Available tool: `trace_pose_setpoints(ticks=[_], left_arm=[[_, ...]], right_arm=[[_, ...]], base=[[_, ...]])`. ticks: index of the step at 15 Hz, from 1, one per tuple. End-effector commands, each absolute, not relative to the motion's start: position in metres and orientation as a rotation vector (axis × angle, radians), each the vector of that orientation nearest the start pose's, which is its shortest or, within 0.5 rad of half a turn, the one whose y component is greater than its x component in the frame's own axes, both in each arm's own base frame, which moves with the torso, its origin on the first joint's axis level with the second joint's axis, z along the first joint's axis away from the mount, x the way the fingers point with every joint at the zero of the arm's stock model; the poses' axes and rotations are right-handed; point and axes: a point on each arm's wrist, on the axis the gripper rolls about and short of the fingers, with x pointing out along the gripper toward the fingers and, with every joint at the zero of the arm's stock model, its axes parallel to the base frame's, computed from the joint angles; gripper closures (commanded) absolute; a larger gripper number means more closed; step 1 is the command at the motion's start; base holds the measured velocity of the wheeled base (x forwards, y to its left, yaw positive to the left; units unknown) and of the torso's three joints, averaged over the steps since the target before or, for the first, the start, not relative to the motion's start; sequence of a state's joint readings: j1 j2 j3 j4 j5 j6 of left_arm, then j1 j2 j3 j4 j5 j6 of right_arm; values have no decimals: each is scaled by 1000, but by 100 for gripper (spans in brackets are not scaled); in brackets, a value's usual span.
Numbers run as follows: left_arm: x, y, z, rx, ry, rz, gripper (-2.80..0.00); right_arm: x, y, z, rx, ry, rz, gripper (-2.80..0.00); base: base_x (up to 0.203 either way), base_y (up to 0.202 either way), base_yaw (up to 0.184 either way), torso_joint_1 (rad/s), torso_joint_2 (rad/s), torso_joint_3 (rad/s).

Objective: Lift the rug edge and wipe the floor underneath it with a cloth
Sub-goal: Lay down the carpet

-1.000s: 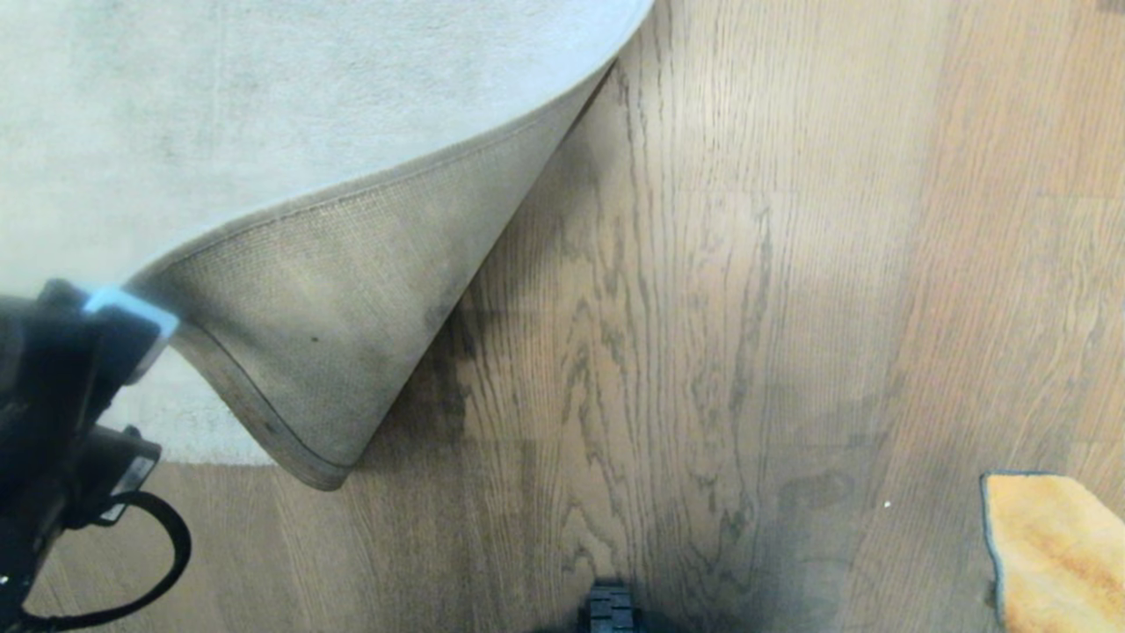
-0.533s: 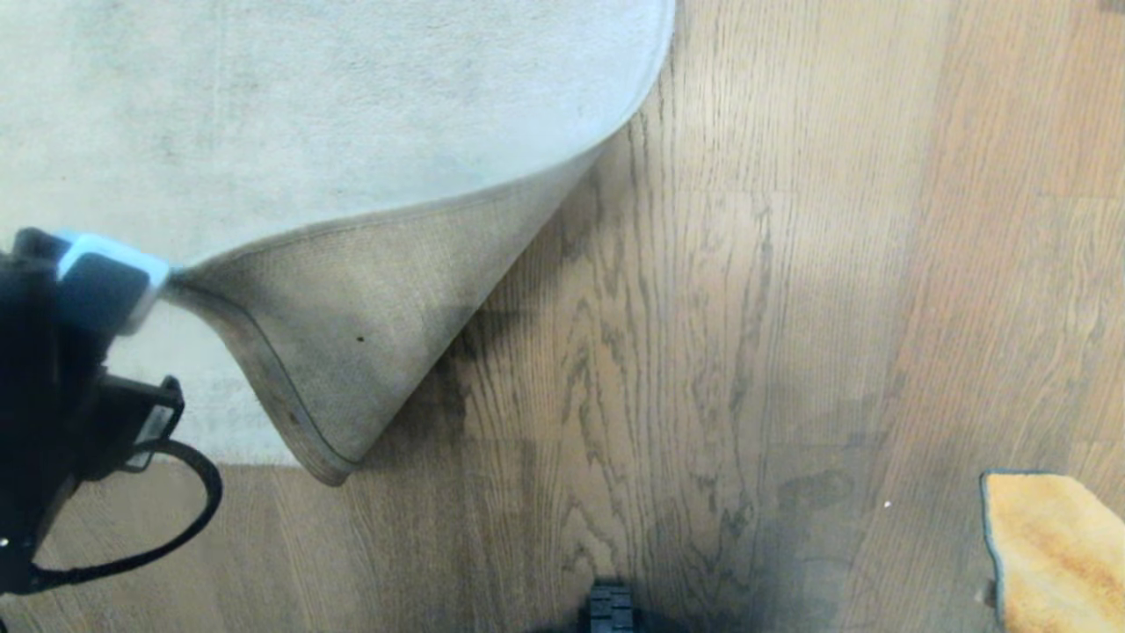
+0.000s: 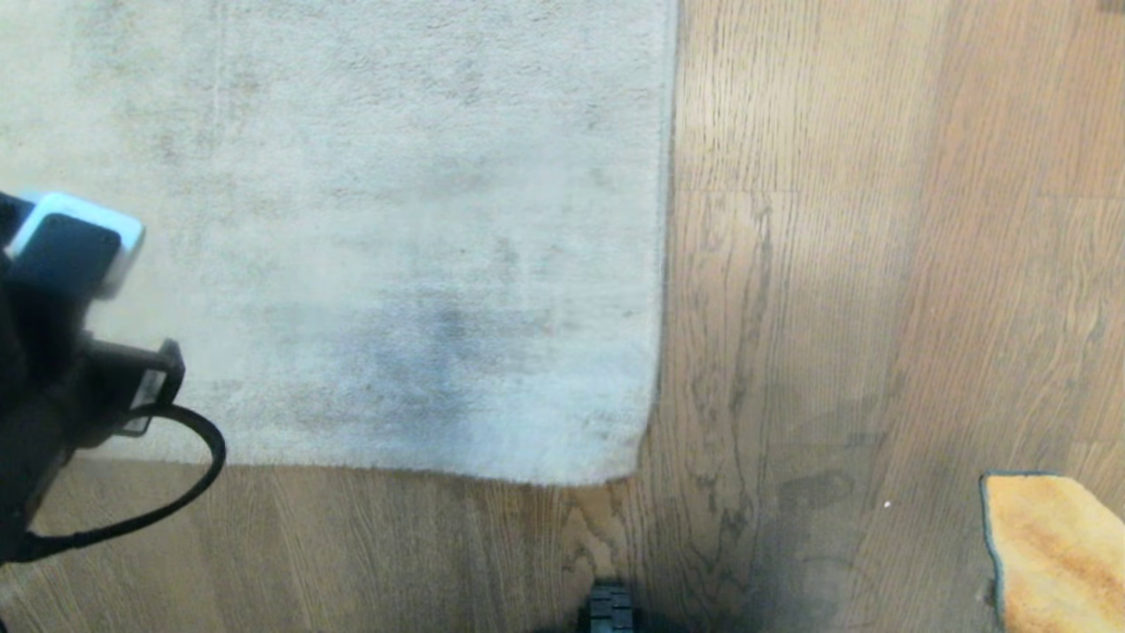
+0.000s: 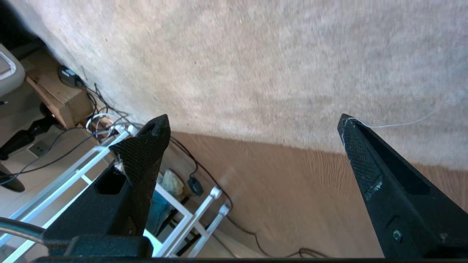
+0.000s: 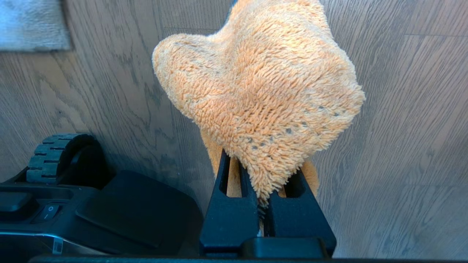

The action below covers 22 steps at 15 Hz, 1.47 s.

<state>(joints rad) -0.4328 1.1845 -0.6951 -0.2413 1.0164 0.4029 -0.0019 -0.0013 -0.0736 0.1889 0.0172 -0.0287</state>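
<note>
The light grey-beige rug [image 3: 395, 220] lies flat on the brown wood-grain floor [image 3: 835, 264], its rug edge [image 3: 666, 220] running straight down to a corner. My left arm [image 3: 53, 369] hangs at the far left over the rug's near border. In the left wrist view my left gripper [image 4: 253, 120] is open, with nothing between its black fingers [image 4: 142, 157], above the rug [image 4: 256, 54] and its edge. My right gripper [image 5: 261, 171] is shut on the orange fluffy cloth [image 5: 263, 84], which bulges over the fingers. The cloth [image 3: 1055, 554] shows at the bottom right of the head view.
My base's wheel [image 3: 611, 611] sits at the bottom middle; the base housing [image 5: 91, 204] is beside the right gripper. Past the rug, the left wrist view shows a white metal rack [image 4: 175, 219], loose black cables [image 4: 204, 182] and a wooden box [image 4: 58, 95].
The folded-up rug corner has dropped and now lies flat, backing hidden. My left gripper has let it go, opened, and shifted slightly toward the far left. The cloth has not moved.
</note>
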Motion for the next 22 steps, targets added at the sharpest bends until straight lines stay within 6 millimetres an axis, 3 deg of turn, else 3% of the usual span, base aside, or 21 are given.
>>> trace_pose_setpoints(ticks=[1, 2, 3, 4, 9, 13, 18, 22], left_arm=[[159, -52, 243, 554, 290, 546, -280], [158, -53, 243, 553, 288, 540, -280], [159, -54, 243, 553, 286, 538, -66], [159, -55, 244, 552, 283, 530, 0], [162, -59, 245, 551, 277, 512, 0], [162, -72, 242, 561, 256, 361, 0], [184, -109, 231, 498, 184, 128, 0], [188, -160, 196, 283, 221, -14, 0]], right_arm=[[-30, 0, 76, -28, 116, 17, 0], [-30, 0, 76, -28, 116, 16, 0], [-30, 0, 76, -28, 116, 18, 0], [-30, 1, 76, -28, 116, 17, 0], [-30, 0, 76, -28, 116, 17, 0], [-30, 0, 76, -28, 115, 17, 0], [-30, 0, 76, -28, 116, 18, 0], [-30, 1, 76, -28, 116, 17, 0]], base=[[0, 0, 0, 0, 0, 0], [0, 0, 0, 0, 0, 0], [0, 0, 0, 0, 0, 0], [0, 0, 0, 0, 0, 0], [0, 0, 0, 0, 0, 0], [0, 0, 0, 0, 0, 0], [0, 0, 0, 0, 0, 0], [0, 0, 0, 0, 0, 0]])
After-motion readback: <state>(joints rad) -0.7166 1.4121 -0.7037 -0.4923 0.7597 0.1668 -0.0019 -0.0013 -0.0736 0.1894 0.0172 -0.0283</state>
